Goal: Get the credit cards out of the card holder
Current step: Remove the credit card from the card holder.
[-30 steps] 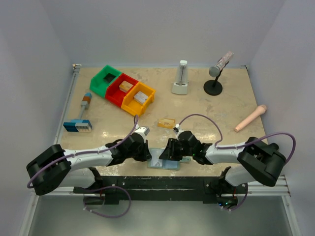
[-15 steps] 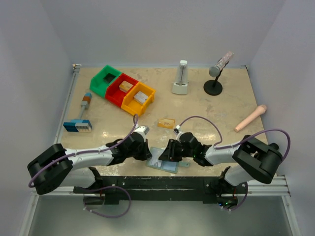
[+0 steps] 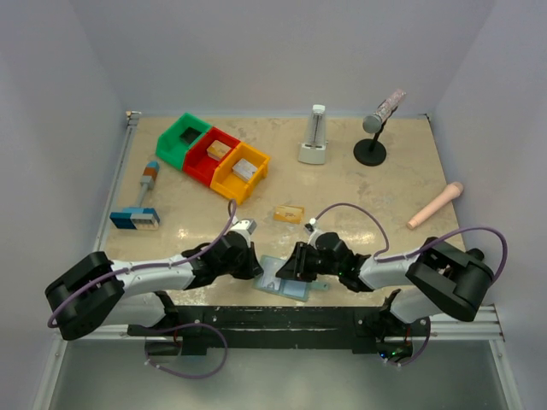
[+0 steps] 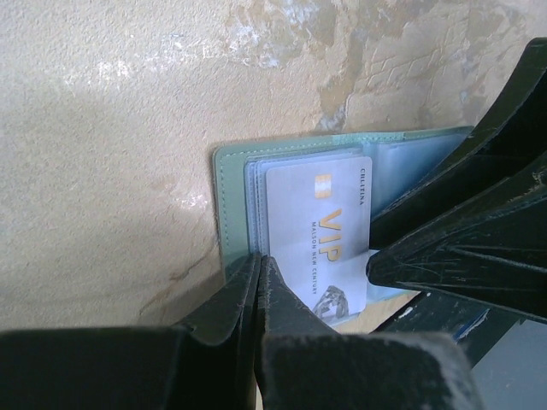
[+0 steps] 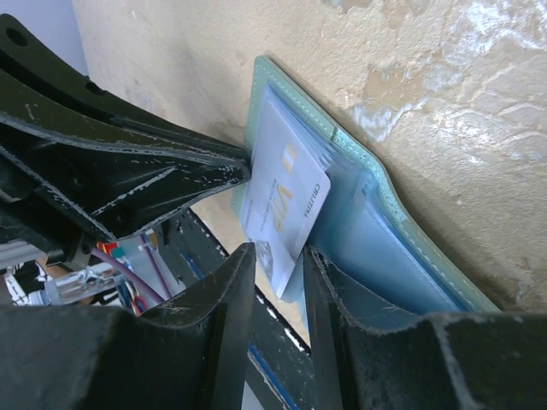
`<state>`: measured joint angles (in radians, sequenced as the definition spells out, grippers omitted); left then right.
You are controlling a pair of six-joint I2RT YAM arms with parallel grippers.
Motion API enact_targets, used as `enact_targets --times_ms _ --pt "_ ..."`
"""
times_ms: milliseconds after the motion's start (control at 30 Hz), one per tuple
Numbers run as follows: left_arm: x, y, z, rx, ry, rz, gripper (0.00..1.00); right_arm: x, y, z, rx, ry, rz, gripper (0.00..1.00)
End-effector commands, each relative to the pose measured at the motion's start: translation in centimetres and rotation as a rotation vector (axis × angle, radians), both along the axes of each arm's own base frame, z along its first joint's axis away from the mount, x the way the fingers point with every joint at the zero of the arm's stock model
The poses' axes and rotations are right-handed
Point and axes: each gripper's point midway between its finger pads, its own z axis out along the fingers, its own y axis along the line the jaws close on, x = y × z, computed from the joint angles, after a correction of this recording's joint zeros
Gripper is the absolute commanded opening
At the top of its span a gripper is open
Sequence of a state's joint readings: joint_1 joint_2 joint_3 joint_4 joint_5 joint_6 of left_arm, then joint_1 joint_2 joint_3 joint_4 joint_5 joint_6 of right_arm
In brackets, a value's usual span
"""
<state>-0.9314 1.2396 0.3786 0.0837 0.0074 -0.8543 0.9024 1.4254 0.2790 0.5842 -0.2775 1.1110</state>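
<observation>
**A:** Which step is this?

**B:** The second card. The orange-gold card lies loose on the table, well apart from the card holder. The pale card sits partway out of its sleeve.

**A:** Where's the holder?

**B:** Open and flat at the table's near edge, between the two grippers. Its near side looks to stop just short of the edge (a strip of tabletop shows between it and the dark rail in the right wrist view).

**A:** Gripper states?

**B:** Left gripper: fingers pressed together, nothing seen between them, tips down on the holder's left end just beside the card. It reads as pinning the holder. Right gripper: jaws narrow but not closed, straddling the card's free corner with no clamp visible.

**A:** Orientation?

**B:** The holder's long axis runs left-right, slightly skewed, with the left end farther from the bases. The card's long axis crosses it, and its free long side faces the right gripper.

**A:** Next move?

**B:** Likely the right closes on that corner and draws the card out to the right while the left holds the holder down. The pull should stay in the card's plane, or the sleeve may drag the holder along.
</observation>
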Motion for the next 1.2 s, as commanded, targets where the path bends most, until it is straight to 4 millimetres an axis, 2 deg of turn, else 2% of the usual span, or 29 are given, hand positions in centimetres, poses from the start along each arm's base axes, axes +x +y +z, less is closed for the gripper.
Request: enact_targets --times_ms 0,733,1167 --pt "-0.9 1.0 -1.0 0.029 0.032 0.009 0.0 1.0 0.7 1.6 0.042 -0.049 -0.028 0.34" --pt "-1.6 1.3 -1.6 0.004 0.05 0.016 0.0 1.6 2.8 2.4 0.145 -0.039 -0.011 0.34" --pt "-2.1 0.9 -2.0 -0.019 0.076 0.0 0.0 2.0 3.4 3.1 0.17 -0.046 -0.008 0.26"
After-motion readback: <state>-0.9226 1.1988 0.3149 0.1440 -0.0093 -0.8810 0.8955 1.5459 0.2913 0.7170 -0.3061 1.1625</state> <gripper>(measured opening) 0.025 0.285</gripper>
